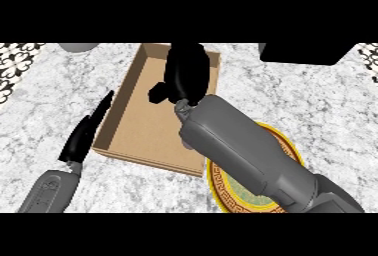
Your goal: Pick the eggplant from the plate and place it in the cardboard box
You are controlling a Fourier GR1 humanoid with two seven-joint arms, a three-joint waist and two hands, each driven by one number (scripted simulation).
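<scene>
The open cardboard box (pixel 148 125) lies at the middle left of the counter. My right hand (pixel 186 75) hangs over the box's far right part, with its fingers curled and its thumb out to the left. The eggplant (pixel 190 54) shows only as a dark bulk in that hand and is hard to tell apart from the black fingers. The gold-rimmed plate (pixel 291 150) sits to the right of the box, mostly hidden under my right forearm; no eggplant shows on its visible part. My left hand (pixel 83 136) rests open beside the box's left wall.
A grey round object (pixel 77 47) stands at the far left edge. A black block (pixel 306 52) sits at the far right. A patterned border (pixel 18 62) runs along the counter's left side.
</scene>
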